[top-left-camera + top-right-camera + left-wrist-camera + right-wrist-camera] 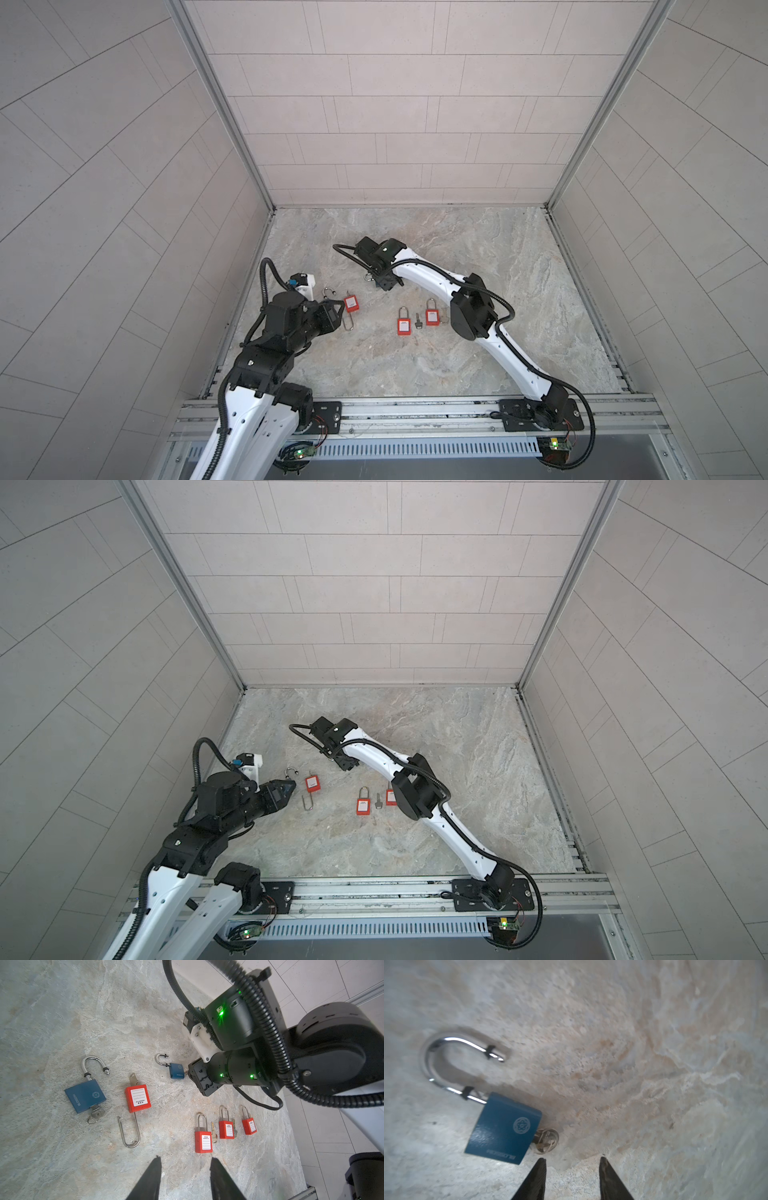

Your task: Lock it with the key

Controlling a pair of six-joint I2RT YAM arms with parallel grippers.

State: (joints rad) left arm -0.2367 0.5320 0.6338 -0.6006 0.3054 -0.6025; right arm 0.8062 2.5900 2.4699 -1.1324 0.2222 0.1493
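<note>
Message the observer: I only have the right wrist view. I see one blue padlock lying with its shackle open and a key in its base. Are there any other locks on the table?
Observer: Yes. The left wrist view shows a second blue padlock, which also has its shackle open and a key in its base.
Operator: Any other colours?
Observer: Beside it lies a red padlock with its long shackle swung open.
Operator: Is that all?
Observer: No. There are also three small red padlocks in a row, and their shackles look shut.
Operator: And the other arm?
Observer: The left end effector hovers open and holds nothing.
</note>
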